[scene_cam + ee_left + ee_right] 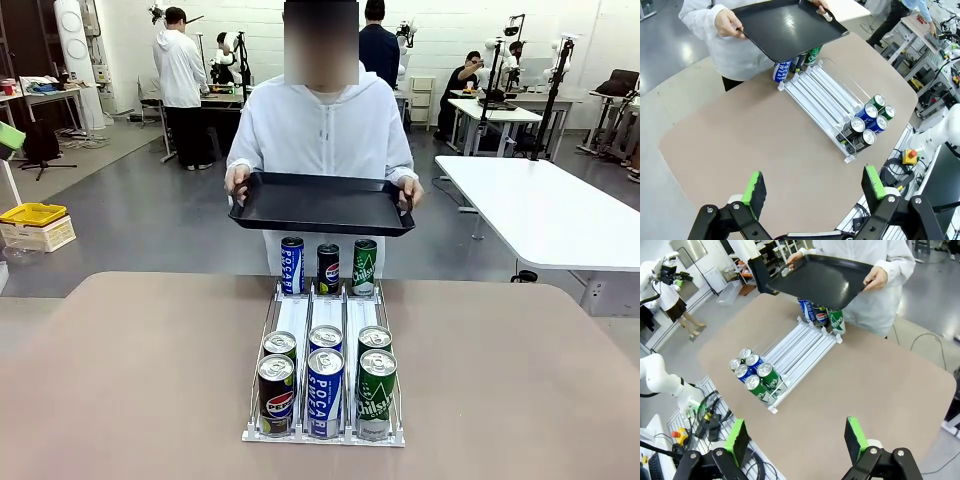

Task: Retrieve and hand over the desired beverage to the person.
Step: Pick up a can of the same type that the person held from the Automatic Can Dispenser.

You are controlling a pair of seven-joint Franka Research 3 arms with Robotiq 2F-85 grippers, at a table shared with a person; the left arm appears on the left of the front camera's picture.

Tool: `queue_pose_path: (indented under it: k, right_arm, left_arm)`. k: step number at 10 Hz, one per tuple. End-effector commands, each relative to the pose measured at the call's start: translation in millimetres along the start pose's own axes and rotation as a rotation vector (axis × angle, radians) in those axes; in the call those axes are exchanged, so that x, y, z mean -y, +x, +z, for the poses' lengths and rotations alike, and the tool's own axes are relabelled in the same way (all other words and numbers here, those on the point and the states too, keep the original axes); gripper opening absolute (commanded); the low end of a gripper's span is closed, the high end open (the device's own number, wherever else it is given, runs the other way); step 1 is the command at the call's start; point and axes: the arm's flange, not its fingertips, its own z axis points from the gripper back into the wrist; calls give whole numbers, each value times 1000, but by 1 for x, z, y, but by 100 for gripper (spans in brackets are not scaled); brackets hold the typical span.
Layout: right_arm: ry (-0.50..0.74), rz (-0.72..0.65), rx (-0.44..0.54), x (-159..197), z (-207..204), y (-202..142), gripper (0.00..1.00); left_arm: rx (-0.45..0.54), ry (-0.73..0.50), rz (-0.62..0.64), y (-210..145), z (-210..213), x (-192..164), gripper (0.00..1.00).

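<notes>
Above table (740, 135), left end effector (814, 190), right end effector (796, 439) gape empty.

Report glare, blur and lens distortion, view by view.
Front view: sharp and evenly lit, small glints on the near cans. Left wrist view: ceiling lights glare off the black tray; the table edge bows from the wide lens. Right wrist view: same bowing, hardly any glare on the tray.
</notes>
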Motion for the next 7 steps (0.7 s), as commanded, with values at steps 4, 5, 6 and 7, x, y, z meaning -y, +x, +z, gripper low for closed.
queue_pose_path:
  k: [4,5,6,7]
  right_arm:
    - [22,12,13,1,-1,3,100]
    - [22,12,13,1,-1,3,100]
    - [22,12,13,1,-1,3,100]
    - [22,12,13,1,-1,3,100]
  left_arm:
    - [9,-9,-13,0,1,-1,100]
    - [9,-9,-13,0,1,-1,100]
    - [9,-9,-13,0,1,-1,100]
    - [9,-9,-13,0,1,-1,100]
